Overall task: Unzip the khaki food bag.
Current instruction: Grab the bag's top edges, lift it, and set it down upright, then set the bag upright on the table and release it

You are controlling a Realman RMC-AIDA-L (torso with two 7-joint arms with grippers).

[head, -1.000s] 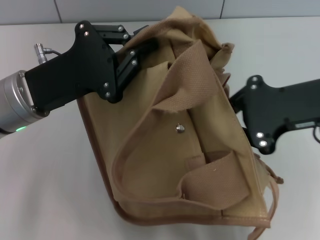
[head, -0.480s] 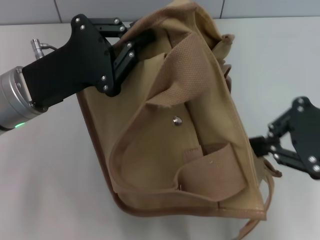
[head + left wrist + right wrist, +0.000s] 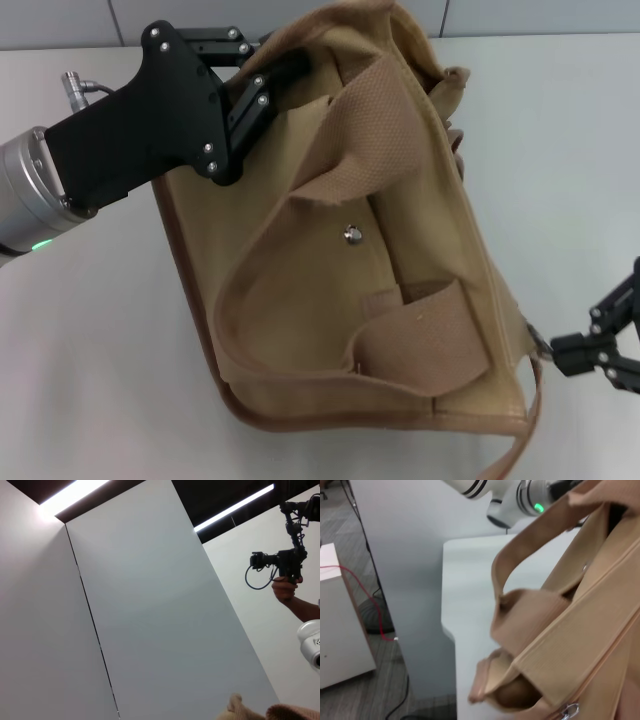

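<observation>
While left hand point(image 3: 285, 75) clamps khaki food bag point(image 3: 400, 290), webbing handles point(image 3: 345, 150) drape across.

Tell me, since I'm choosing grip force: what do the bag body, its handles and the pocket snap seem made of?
The khaki food bag looks like matte tan canvas: soft folds, no shine. Its handles seem coarse woven webbing, with a visible weave. The snap looks like polished metal, glinting silver. The left hand grips the bag's far corner.

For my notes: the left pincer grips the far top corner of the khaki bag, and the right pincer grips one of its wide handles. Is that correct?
Not quite. In the head view the right pincer is beside the khaki bag, at its near right corner, not on a wide handle. The left pincer does grip the far top corner.
</observation>
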